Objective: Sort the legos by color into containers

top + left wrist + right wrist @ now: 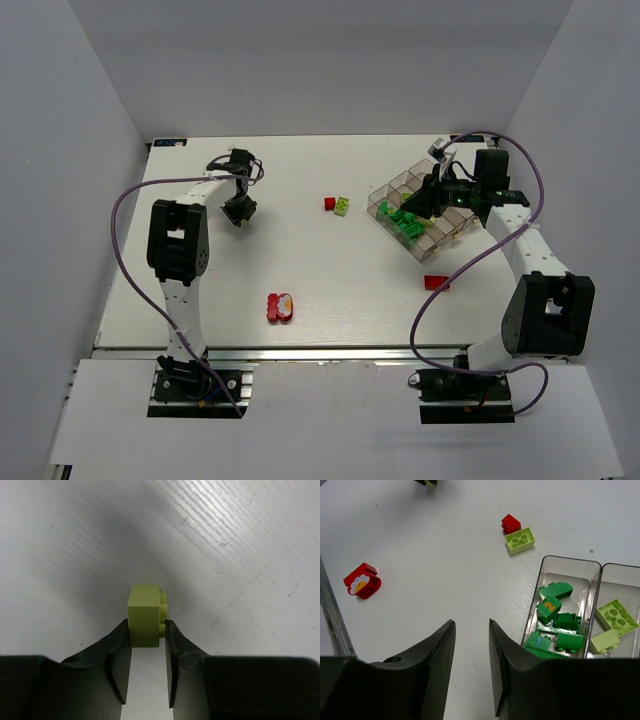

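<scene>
**Left jaws pinch a pale yellow-green lego (145, 615); right jaws spread**

The lego sits clamped at the tips of the left jaws, studs facing right, over the white desk (225, 540). The right jaws hold nothing. Ahead and right of them lies the clear tray (570, 558): dark green legos (555, 622) in one compartment, two pale legos (615, 617) in the next. Straight ahead, a red lego (510, 523) lies just beside a loose pale lego (520, 540).

Green legos (405, 222) lie in the tray (393, 188) (far right).
</scene>
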